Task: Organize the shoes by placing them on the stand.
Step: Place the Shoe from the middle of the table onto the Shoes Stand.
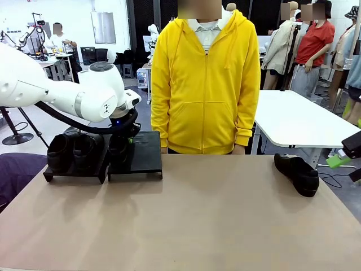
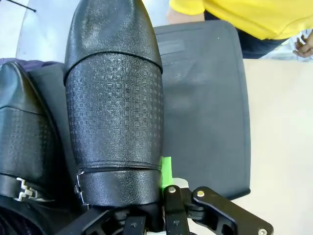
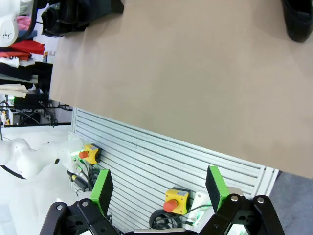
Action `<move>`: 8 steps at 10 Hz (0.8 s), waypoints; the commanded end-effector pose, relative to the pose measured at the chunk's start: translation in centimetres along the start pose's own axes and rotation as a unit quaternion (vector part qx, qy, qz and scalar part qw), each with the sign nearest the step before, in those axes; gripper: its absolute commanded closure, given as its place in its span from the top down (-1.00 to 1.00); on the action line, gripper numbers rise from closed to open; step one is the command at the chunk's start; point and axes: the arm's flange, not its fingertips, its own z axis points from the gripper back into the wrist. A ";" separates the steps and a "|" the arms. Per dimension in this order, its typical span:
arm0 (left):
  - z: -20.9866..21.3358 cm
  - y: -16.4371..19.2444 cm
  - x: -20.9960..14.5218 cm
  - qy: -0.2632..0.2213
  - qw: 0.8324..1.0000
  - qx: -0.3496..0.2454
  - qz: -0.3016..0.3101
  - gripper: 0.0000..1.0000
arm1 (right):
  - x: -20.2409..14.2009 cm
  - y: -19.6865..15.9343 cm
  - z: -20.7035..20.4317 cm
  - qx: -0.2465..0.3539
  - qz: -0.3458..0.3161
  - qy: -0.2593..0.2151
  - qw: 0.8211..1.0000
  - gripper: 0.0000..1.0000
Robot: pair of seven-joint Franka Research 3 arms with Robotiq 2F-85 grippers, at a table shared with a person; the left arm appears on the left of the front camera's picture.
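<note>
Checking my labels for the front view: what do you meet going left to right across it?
Two parked shoes → left pincer gripping a third shoe → bare part of the stand → person → lone shoe → right pincer, open.

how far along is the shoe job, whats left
Two shoes sit on the stand. The left pincer is shut on a third shoe at the stand. A fourth shoe lies on the table; the right pincer is open.
</note>
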 end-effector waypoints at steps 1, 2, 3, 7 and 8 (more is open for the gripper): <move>-0.1 -0.2 1.2 -0.007 1.000 -0.007 0.016 -1.00 | -0.1 -0.2 0.2 -0.004 0.011 0.002 1.000 1.00; -0.4 -0.1 1.3 -0.003 1.000 -0.006 0.018 -1.00 | -0.1 -0.2 0.2 -0.004 0.011 0.002 1.000 1.00; -0.8 -0.1 1.4 0.010 1.000 -0.009 0.018 -1.00 | -0.1 -0.2 0.2 -0.004 0.011 0.002 1.000 1.00; -0.1 0.1 1.4 0.014 0.999 -0.021 0.023 1.00 | -0.1 -0.2 0.2 -0.004 0.011 0.002 1.000 1.00; 0.7 0.1 1.4 0.011 0.999 -0.027 0.020 1.00 | -0.1 -0.2 0.2 -0.004 0.011 0.002 1.000 1.00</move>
